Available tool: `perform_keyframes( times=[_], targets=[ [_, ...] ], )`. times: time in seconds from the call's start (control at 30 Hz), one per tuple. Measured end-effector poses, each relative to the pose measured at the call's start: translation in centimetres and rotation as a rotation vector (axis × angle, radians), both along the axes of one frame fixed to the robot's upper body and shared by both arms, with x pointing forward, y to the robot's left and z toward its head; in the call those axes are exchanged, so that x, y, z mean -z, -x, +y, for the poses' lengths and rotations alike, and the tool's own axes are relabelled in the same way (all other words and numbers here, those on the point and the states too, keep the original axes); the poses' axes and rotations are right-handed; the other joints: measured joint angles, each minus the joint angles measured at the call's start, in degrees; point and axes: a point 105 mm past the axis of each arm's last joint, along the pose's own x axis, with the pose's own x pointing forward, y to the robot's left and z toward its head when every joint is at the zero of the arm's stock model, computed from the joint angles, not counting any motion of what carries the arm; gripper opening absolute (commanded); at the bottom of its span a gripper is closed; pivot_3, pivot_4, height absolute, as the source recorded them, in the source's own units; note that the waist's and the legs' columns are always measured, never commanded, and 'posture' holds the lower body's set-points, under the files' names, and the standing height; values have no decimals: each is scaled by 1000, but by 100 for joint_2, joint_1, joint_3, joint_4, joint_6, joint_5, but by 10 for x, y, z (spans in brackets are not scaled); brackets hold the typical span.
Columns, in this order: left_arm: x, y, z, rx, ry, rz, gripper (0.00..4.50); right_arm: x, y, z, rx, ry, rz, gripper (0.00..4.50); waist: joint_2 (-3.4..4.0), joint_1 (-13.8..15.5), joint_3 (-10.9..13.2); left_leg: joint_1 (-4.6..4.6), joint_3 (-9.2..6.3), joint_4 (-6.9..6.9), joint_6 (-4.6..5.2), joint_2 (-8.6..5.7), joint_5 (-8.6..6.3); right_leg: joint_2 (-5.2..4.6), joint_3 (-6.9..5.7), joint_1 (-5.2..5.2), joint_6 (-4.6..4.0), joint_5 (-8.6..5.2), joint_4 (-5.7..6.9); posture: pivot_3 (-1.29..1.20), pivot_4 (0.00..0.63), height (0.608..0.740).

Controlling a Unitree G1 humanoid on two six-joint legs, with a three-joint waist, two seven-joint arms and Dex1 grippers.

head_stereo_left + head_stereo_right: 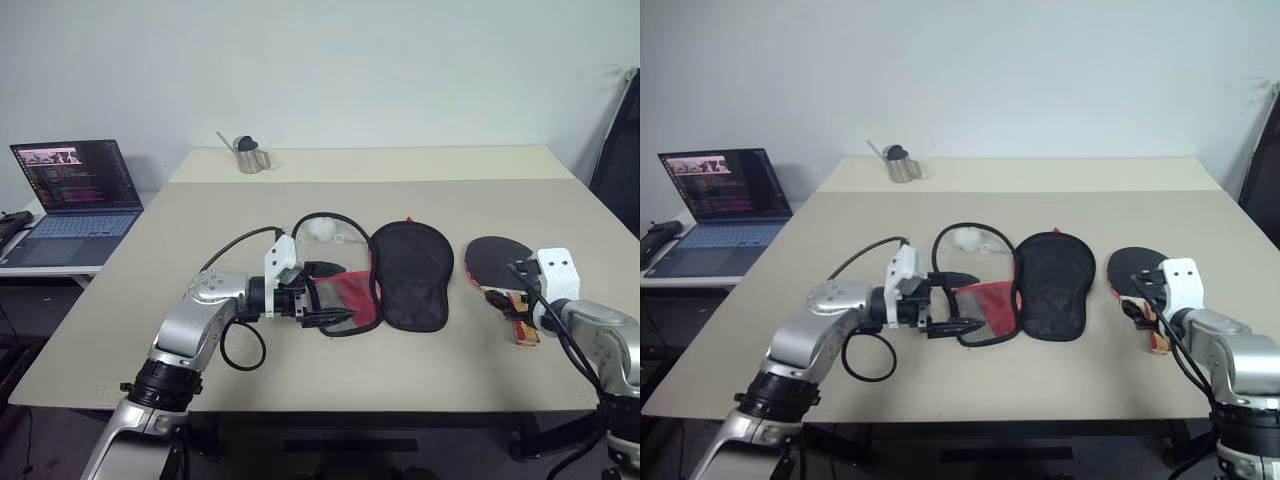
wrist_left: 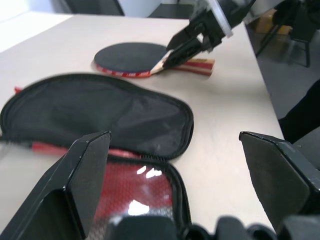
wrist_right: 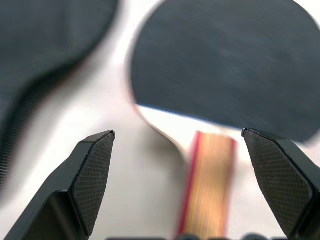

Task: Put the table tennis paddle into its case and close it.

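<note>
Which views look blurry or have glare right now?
Right wrist view: the table tennis paddle and the case are soft and out of focus. Left wrist view: bright glare spots on the case's red inside. Head views: even lighting, faint shadows on the table.

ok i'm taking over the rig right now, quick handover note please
Left gripper: open, at the near edge of the case, holding nothing.
Right gripper: open, poised over the handle of the paddle, not gripping.
Case lies unzipped and spread open mid-table; paddle lies flat on the table to its right.
Done: case opened.
Left: grasp paddle, slide it in, zip shut.
</note>
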Motion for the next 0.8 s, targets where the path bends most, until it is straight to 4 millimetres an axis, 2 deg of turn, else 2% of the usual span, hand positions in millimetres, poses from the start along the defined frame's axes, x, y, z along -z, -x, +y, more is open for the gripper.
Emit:
perform_keyframes(
  times=[0.17, 0.33, 0.7, 0.8],
  targets=[
    [4, -2, -2, 14, -7, 11, 4500, 18, 11, -4, 65, 13, 57, 4470, 0, -13, 0, 1, -1, -2, 0, 2, 0, 2, 0, -2, 0, 0, 2, 0, 150, 740],
    [2, -5, -2, 17, -5, 0, 4500, 21, 12, -4, 108, -3, 47, 4470, 0, -11, 0, 6, -2, 0, 1, 1, 0, 2, 0, 4, 0, 0, 2, 0, 150, 740],
    [1, -5, -4, 29, -5, -3, 4500, 25, -9, -4, 98, -7, -5, 4470, -2, -30, -1, 55, 0, 0, 6, 4, -1, 9, 5, 49, 1, 0, 6, 0, 150, 740],
    [2, -6, -4, 27, -9, -4, 4500, 25, -14, -5, 93, 6, -14, 3883, -7, -20, -4, 56, -3, -1, 6, 5, -2, 10, 3, 51, 1, 0, 5, 0, 150, 740]
  ],
)
